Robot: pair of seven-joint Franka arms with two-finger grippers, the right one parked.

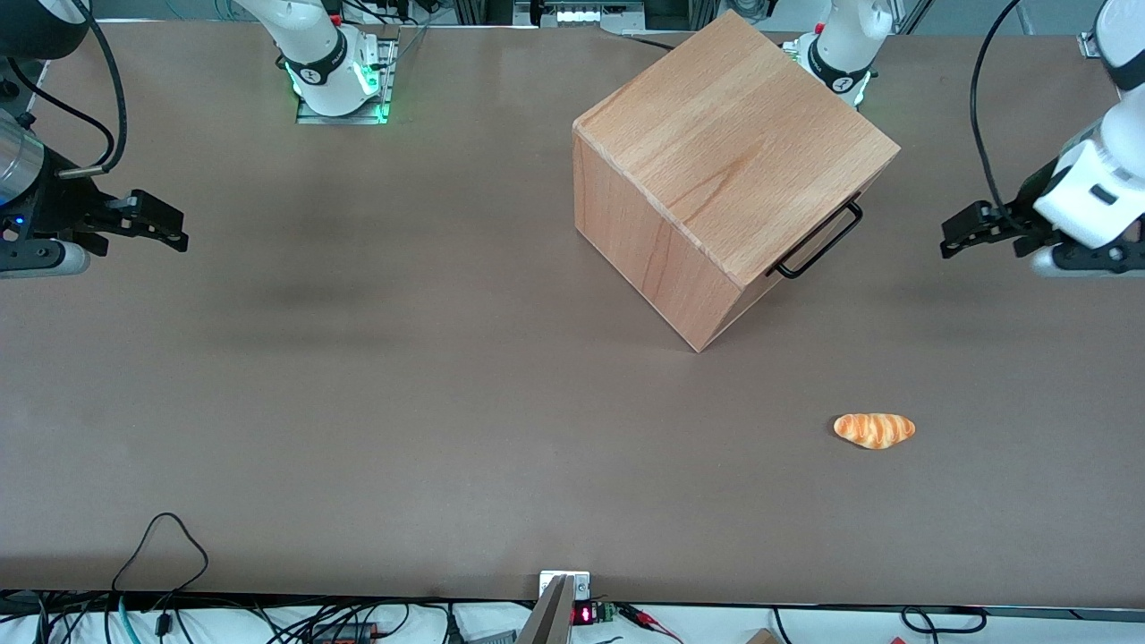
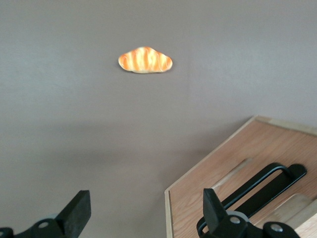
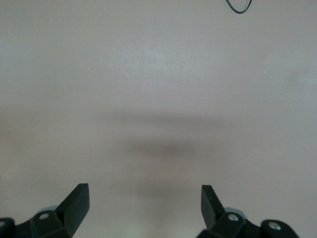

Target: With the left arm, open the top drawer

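Gripper (image 1: 950,240): fingers spread, empty, level with top drawer's handle (image 1: 818,242), apparently near; handle bar runs crosswise.

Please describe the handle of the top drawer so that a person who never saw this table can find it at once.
Find the big beech box standing on the brown table. On the face turned toward the working arm's end, just under the top edge, sits a thin black U-shaped wire handle. Nothing else on the box is black; the open left gripper hovers beside it, apart.
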